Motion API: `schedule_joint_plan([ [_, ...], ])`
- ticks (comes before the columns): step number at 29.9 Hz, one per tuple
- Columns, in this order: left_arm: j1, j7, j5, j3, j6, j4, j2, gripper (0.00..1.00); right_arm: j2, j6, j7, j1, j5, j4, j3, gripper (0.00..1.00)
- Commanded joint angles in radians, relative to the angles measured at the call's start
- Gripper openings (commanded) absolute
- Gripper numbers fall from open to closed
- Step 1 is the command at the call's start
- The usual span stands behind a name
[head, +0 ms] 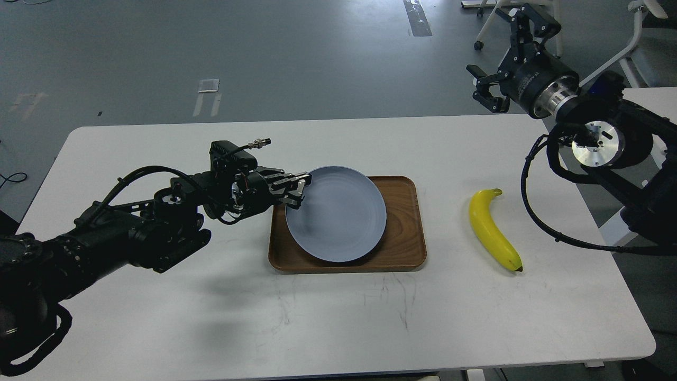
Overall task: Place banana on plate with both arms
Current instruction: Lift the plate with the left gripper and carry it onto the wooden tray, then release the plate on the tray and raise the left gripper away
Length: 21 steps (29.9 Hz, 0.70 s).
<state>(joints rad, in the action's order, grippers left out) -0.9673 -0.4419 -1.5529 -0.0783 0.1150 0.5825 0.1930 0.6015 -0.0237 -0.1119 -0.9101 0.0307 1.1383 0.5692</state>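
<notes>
The pale blue-grey plate (338,214) is tilted, its left rim raised, over the brown wooden tray (407,233). My left gripper (299,191) is shut on the plate's left rim. The yellow banana (492,230) lies on the white table right of the tray, stem toward the back. My right gripper (502,58) is open and empty, held high beyond the table's far right edge, well away from the banana.
The white table (211,296) carries only the tray, plate and banana. White office chairs (634,32) stand on the grey floor behind the right arm. The table's right edge is close to the banana.
</notes>
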Motion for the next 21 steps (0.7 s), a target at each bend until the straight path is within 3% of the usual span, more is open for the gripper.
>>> schedule_joint_plan([
  [1,0.002,-0.003,0.002,0.0,-0.005,0.002,0.0,0.0,0.0,0.001,-0.002,0.0,0.0,0.0,0.0,1.0],
  [7,0.001,-0.003,0.002,0.002,-0.006,0.003,0.0,0.02,0.0,-0.001,-0.002,0.0,-0.002,0.0,0.0,1.0],
  [13,0.001,-0.003,0.05,0.0,-0.006,0.002,-0.003,0.2,0.0,-0.001,-0.002,0.0,-0.002,0.0,0.0,1.0],
  [14,-0.001,-0.003,0.056,0.0,-0.006,0.002,-0.003,0.3,0.0,-0.001,-0.002,0.0,-0.002,0.0,0.0,1.0],
  [15,-0.001,-0.003,0.056,0.002,-0.005,0.002,-0.006,0.33,0.0,-0.001,-0.002,0.0,-0.002,0.0,0.0,1.0],
  [21,-0.002,-0.003,0.057,0.002,0.0,0.003,-0.02,0.35,0.0,-0.001,-0.002,0.0,-0.002,0.0,0.0,1.0],
])
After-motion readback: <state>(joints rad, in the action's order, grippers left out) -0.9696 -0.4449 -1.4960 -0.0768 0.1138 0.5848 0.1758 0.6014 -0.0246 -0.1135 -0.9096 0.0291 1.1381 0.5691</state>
